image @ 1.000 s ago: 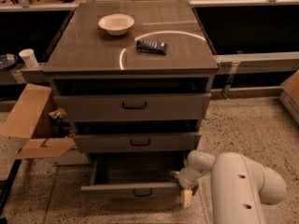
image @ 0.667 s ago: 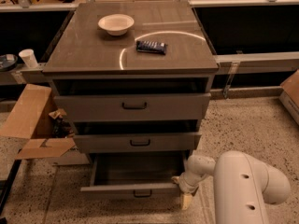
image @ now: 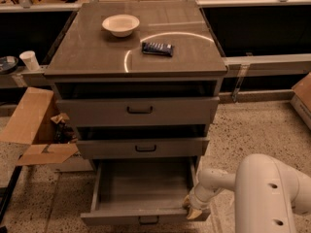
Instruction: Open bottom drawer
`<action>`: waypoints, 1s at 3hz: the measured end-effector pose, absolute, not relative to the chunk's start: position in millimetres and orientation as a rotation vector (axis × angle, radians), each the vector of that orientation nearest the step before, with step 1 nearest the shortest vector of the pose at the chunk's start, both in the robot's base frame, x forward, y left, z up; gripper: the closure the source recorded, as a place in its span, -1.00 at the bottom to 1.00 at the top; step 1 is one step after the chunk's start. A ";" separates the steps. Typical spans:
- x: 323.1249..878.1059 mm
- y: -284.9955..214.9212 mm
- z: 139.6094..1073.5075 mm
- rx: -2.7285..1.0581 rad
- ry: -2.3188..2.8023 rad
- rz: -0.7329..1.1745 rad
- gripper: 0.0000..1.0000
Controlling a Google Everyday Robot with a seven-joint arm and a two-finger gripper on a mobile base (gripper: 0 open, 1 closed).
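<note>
The bottom drawer (image: 146,216) of the grey-brown cabinet stands pulled well out, its plain grey inside showing and its small black bar handle (image: 148,221) at the lower edge of the view. My gripper (image: 193,209) is at the drawer's front right corner, its pale fingertips against the front panel. The white arm (image: 265,188) comes in from the lower right. The middle drawer (image: 143,148) and the tall top drawer (image: 140,110) are each pulled out a little.
A white bowl (image: 120,24) and a dark packet (image: 157,48) lie on the cabinet top (image: 97,57). An open cardboard box (image: 36,130) sits on the floor at the left, a paper cup (image: 30,60) on a ledge behind it. Another box edge (image: 302,98) is at the right.
The bottom drawer has come out a little further toward the camera. My gripper and arm have shifted slightly with its front right corner.
</note>
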State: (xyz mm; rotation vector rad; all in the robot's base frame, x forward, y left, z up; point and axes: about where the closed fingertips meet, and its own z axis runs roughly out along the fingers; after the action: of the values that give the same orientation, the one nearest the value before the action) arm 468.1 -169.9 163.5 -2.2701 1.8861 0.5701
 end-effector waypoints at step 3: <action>454.4 -175.8 174.5 -2.253 1.897 0.574 0.09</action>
State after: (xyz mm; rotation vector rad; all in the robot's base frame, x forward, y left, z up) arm 454.4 -175.8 174.5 -2.2531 1.8975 0.5744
